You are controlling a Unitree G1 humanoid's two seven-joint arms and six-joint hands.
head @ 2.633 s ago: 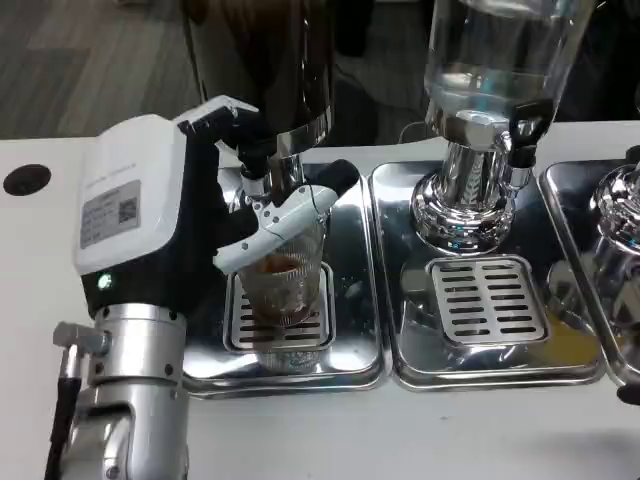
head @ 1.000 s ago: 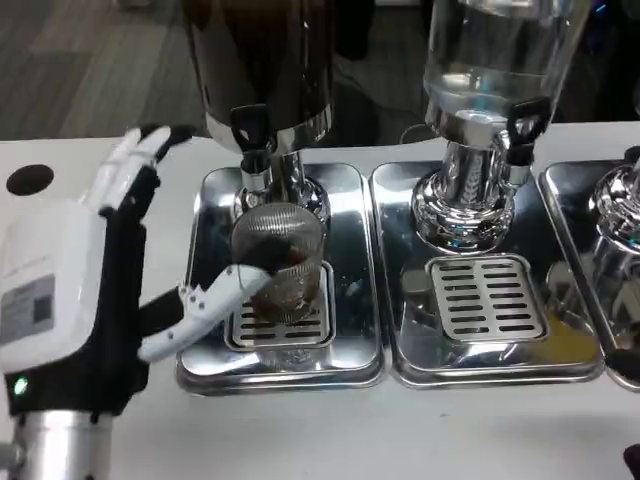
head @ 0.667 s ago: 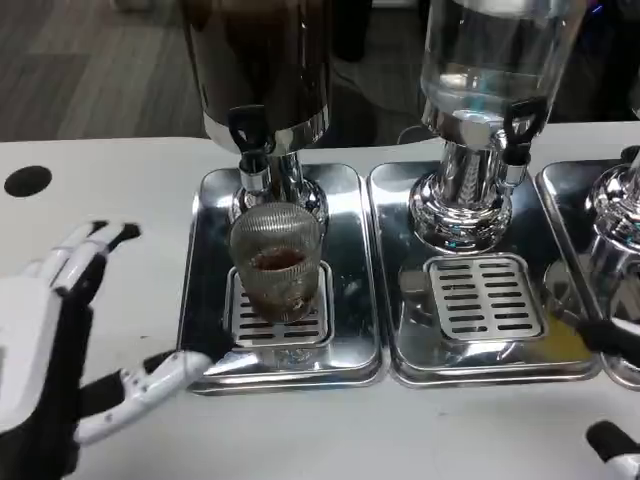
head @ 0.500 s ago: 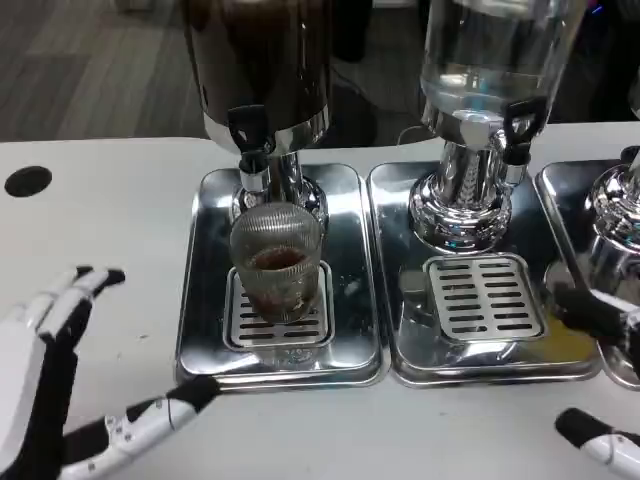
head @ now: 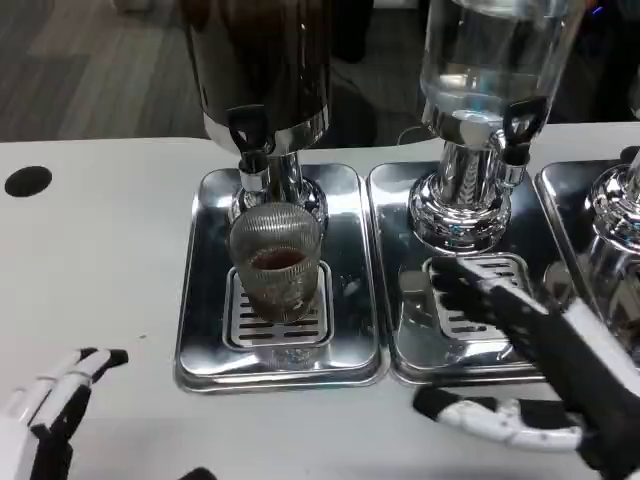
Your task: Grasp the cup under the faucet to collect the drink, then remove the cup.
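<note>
A ribbed clear cup (head: 276, 262) with brown drink in it stands on the drip grate of the left steel tray (head: 205, 340), right under the black-handled faucet (head: 250, 140) of the dark drink dispenser. My left hand (head: 45, 415) is at the bottom left corner, fingers spread, holding nothing, well away from the cup. My right hand (head: 530, 365) reaches in from the bottom right over the middle tray, fingers and thumb apart, empty, to the right of the cup and not touching it.
A clear dispenser (head: 485, 110) with its own faucet stands on the middle tray (head: 400, 365). A third tray and chrome base (head: 615, 215) sit at the right edge. A round black hole (head: 27, 180) marks the white table at far left.
My left hand let go of the dark drink dispenser's faucet and drew back down to the bottom left corner. My right hand came up from the bottom right toward the middle tray. The cup stayed put.
</note>
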